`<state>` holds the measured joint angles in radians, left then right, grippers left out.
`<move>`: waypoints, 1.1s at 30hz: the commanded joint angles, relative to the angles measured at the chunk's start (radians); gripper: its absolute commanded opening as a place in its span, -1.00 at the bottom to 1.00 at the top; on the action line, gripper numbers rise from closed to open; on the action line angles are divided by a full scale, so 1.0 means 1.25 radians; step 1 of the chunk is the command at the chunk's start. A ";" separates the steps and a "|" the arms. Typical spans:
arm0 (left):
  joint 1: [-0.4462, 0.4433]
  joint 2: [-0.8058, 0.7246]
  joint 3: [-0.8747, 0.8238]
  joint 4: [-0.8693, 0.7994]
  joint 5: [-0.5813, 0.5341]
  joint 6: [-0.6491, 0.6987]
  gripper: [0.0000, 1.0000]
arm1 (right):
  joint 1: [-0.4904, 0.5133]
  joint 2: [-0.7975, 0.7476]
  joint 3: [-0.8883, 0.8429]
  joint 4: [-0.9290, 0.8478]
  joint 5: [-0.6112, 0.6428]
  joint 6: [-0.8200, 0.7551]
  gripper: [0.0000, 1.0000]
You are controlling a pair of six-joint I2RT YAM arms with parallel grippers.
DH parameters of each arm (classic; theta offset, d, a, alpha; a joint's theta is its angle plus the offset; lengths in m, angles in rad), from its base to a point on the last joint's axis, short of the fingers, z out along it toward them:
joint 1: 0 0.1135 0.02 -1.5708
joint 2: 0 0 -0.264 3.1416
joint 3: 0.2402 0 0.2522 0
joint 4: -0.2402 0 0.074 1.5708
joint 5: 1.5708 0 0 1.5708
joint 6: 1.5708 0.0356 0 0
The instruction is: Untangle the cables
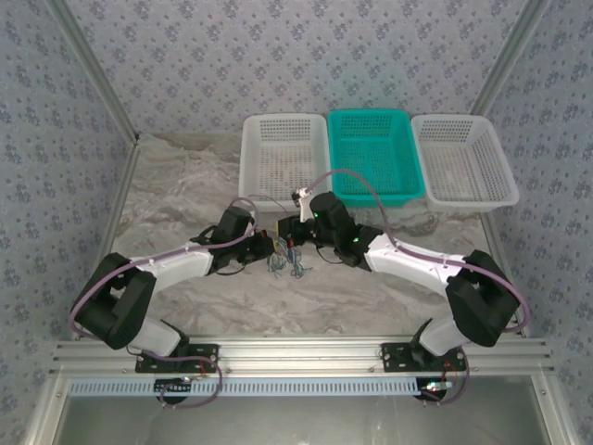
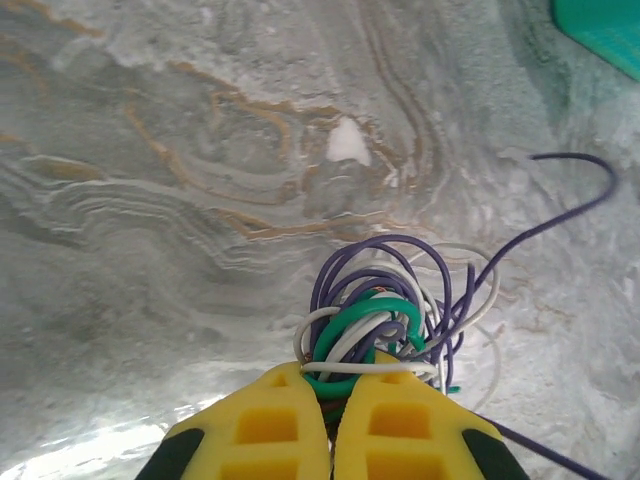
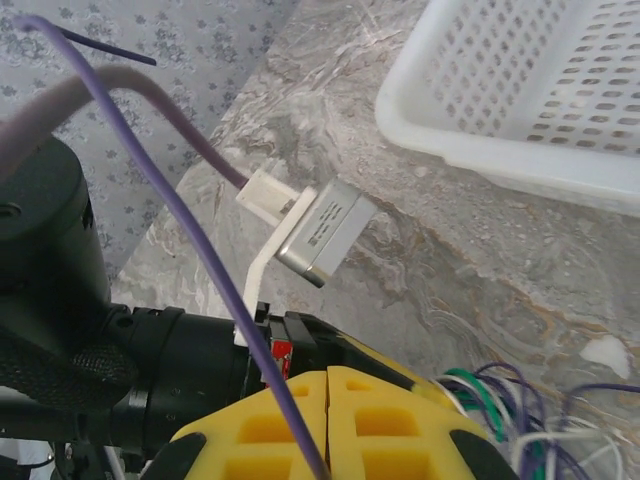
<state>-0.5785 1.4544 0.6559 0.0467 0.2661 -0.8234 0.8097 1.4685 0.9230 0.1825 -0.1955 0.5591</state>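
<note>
The cables [image 2: 385,300] are a knotted bunch of thin purple, white and green wires hanging just above the marble table [image 2: 150,200]. My left gripper [image 2: 333,385] is shut on the bunch, with green and white loops pinched between its yellow fingers. One purple cable [image 3: 170,210] runs slack from the seam of my right gripper [image 3: 328,378], which is shut on it, up to the left. From above, the left gripper [image 1: 267,247] and right gripper [image 1: 295,232] meet at mid-table, and the cables [image 1: 287,266] dangle below them. The bunch [image 3: 500,415] also shows beside the right fingers.
Three baskets stand in a row at the back: white [image 1: 285,158], teal [image 1: 375,158] and white [image 1: 463,162]. The left arm's wrist and its silver camera [image 3: 325,230] sit very close in front of the right gripper. A loose purple end [image 2: 580,165] curls towards the teal basket's corner [image 2: 600,25].
</note>
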 commanded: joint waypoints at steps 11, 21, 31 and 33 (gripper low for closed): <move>0.018 -0.017 -0.013 -0.224 -0.214 -0.011 -1.00 | -0.163 -0.376 -0.067 -0.149 0.266 0.077 -1.00; 0.070 -0.042 -0.015 -0.334 -0.308 -0.036 -1.00 | -0.324 -0.558 0.044 -0.307 0.346 0.083 -1.00; 0.162 -0.145 -0.076 -0.419 -0.377 -0.064 -1.00 | -0.488 -0.587 0.173 -0.449 0.422 0.137 -1.00; 0.176 -0.164 -0.086 -0.430 -0.384 -0.062 -1.00 | -0.520 -0.588 0.183 -0.463 0.428 0.150 -1.00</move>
<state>-0.4702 1.2255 0.6464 -0.1127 0.1307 -0.8700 0.2680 0.8120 1.0275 -0.5007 0.0547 0.7074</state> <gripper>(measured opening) 0.064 0.055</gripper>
